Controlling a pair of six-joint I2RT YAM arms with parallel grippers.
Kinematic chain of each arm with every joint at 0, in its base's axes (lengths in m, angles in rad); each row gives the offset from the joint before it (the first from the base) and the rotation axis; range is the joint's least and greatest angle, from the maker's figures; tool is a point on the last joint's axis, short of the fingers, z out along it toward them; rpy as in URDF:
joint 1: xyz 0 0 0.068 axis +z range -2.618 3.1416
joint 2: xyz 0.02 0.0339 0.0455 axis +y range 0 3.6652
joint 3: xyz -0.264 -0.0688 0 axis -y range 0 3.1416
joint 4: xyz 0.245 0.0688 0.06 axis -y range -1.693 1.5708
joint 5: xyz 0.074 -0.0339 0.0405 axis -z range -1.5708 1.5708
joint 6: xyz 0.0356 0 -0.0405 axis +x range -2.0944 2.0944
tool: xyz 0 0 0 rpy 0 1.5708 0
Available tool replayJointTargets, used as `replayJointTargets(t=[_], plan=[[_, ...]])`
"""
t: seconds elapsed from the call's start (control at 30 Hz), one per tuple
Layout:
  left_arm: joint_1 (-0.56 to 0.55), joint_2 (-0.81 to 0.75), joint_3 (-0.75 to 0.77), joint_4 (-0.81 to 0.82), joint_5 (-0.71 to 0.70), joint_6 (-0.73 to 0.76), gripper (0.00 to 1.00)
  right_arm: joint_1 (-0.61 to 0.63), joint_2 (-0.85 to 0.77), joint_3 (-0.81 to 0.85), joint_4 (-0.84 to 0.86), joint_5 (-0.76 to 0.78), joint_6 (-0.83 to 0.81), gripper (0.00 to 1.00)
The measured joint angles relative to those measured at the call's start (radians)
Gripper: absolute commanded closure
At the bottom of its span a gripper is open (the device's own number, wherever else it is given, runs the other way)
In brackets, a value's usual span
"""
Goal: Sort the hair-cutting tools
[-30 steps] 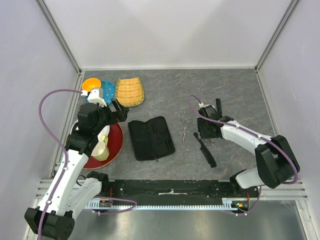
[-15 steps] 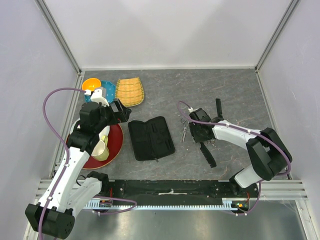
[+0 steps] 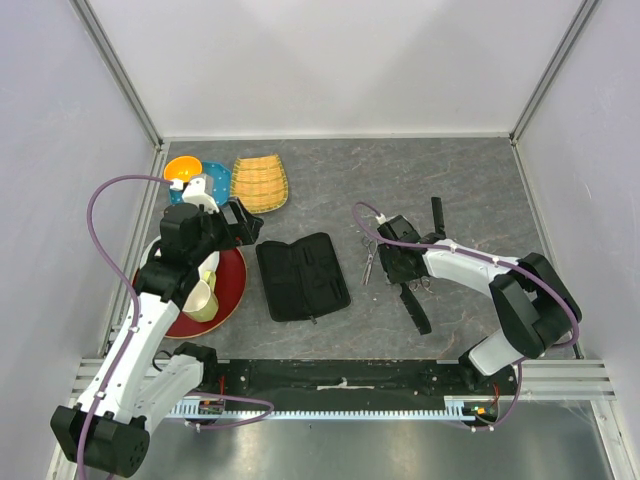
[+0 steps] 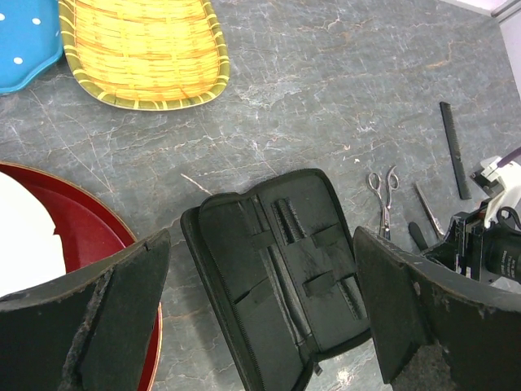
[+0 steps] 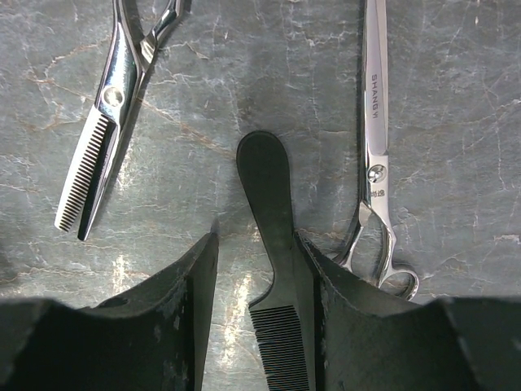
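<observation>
The right gripper [image 5: 256,273], jaws open, straddles the comb [image 5: 262,175] flanked by two scissors [image 5: 106,114]; picking it up next calls for closing squarely.

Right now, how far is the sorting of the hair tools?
Nothing looks sorted: the case lies open and empty. In hand: the open right end effector straddles the comb. Left to do: comb, thinning scissors and plain scissors, all on the table.

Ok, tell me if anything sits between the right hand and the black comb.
Nothing visible does. The right hand is open around the comb, with one finger on each side of its handle. The thinning scissors and plain scissors lie outside the gap.
</observation>
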Motion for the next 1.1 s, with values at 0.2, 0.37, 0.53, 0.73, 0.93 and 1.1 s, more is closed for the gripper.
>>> replayJointTargets(t=[0.2, 0.37, 0.53, 0.73, 0.93, 1.1], plan=[[0.0, 0.001, 0.0, -0.001, 0.0, 0.004, 0.01, -0.002, 0.0, 0.005, -0.002, -0.018, 0.011, 0.52], [0.0, 0.001, 0.0, -0.001, 0.0, 0.006, 0.01, 0.0, -0.007, 0.048, -0.025, -0.028, 0.023, 0.51], [0.0, 0.001, 0.0, -0.002, 0.0, 0.007, 0.01, -0.001, -0.043, 0.101, -0.043, -0.027, 0.021, 0.48], [0.0, 0.001, 0.0, -0.002, 0.0, 0.007, 0.01, -0.002, -0.049, 0.107, -0.074, -0.028, 0.0, 0.4], [0.0, 0.001, 0.0, -0.002, 0.0, 0.008, 0.01, -0.015, -0.021, 0.107, -0.1, -0.041, -0.025, 0.38], [0.0, 0.001, 0.0, -0.004, 0.0, 0.008, 0.01, -0.036, 0.031, 0.106, -0.113, -0.062, -0.043, 0.39]])
